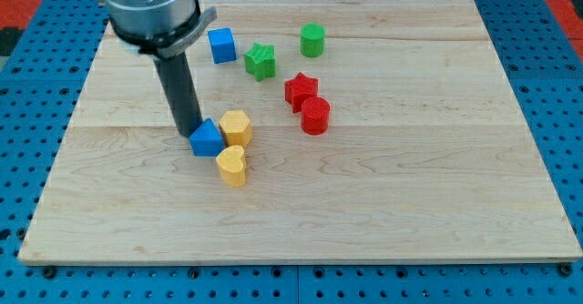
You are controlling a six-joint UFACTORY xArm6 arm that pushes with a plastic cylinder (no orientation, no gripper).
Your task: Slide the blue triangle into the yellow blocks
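Note:
The blue triangle (207, 139) lies left of centre on the wooden board (410, 204). It touches the yellow hexagon block (237, 126) on its right side. The yellow heart-shaped block (232, 166) sits just below and to the right of the triangle, close to it or touching. My tip (192, 131) stands at the triangle's upper left edge, touching it. The rod rises from there toward the view's top left.
A blue cube (221, 45) lies near the view's top, right of the rod. A green star (260, 61) and a green cylinder (312, 40) lie further right. A red star (301, 90) and a red cylinder (315, 116) sit near the centre.

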